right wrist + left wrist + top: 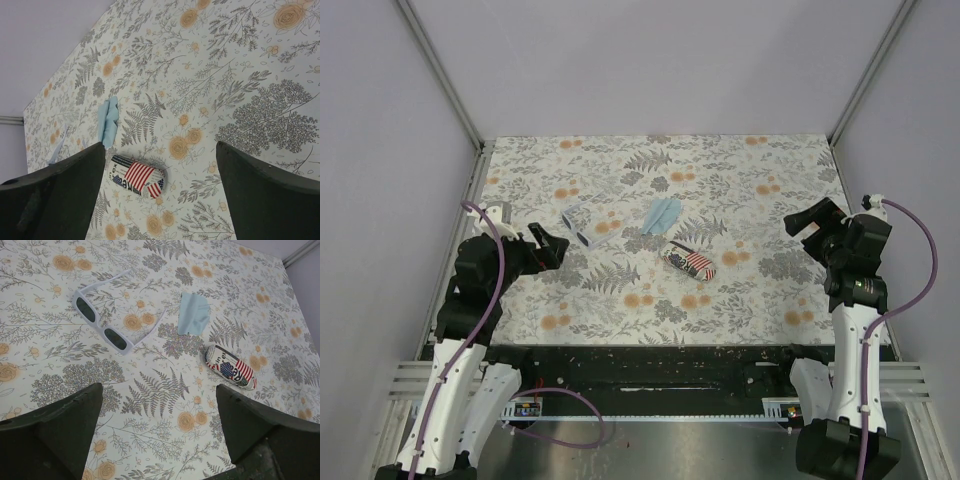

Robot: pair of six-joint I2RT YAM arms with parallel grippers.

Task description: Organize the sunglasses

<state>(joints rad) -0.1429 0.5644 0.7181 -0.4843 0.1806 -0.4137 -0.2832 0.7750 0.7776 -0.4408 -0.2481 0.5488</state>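
The sunglasses [576, 226] lie unfolded on the flowered table, left of centre; in the left wrist view the sunglasses [102, 326] show a white frame, dark lenses and both arms spread. My left gripper [553, 247] hovers just left of them, open and empty, its gap [159, 412] over bare cloth. The stars-and-stripes case [689, 263] rests shut near the centre, also seen as the case [230, 367] and the case [138, 176]. My right gripper [807, 222] hangs open at the far right, empty [160, 170].
A light blue cloth [661, 214] lies crumpled between the glasses and the case; the cloth [193, 313] and cloth [108, 120] show in both wrist views. Grey walls and metal posts bound the table [760, 180] on three sides.
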